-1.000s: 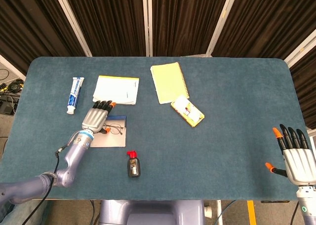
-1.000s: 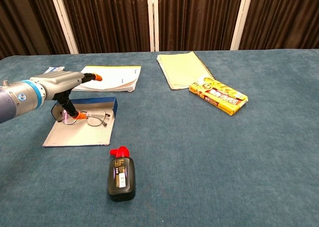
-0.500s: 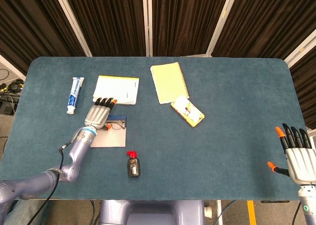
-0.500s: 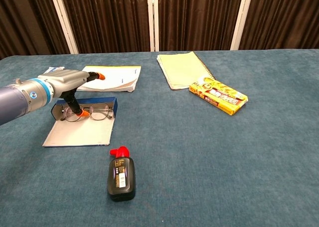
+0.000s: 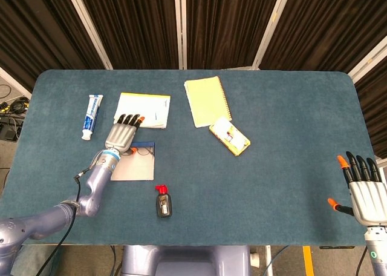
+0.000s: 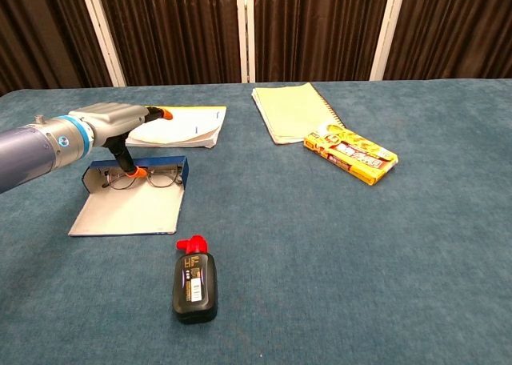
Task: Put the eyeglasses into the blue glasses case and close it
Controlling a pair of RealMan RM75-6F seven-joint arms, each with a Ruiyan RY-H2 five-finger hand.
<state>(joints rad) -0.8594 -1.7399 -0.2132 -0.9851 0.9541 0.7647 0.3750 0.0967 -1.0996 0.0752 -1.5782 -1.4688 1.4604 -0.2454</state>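
While the left hand (image 6: 112,122) hovers flat over the open blue case (image 6: 132,201), its orange-tipped thumb (image 6: 132,170) reaches down to the glasses (image 6: 148,178); whether it pinches them cannot be told. From the chest view the glasses lie against the case's raised blue back wall, lenses showing beside the thumb. Seen from the head view, the same hand (image 5: 123,136) covers most of that spot, and only a sliver of the frames (image 5: 144,151) peeks out. Beyond the case lie white papers (image 6: 178,126), and nearer the camera a black bottle (image 6: 194,281) with a red cap. Only the head view shows the toothpaste (image 5: 91,116) and the right hand (image 5: 361,190), fingers spread, holding nothing, at the table's (image 5: 284,137) near right corner.
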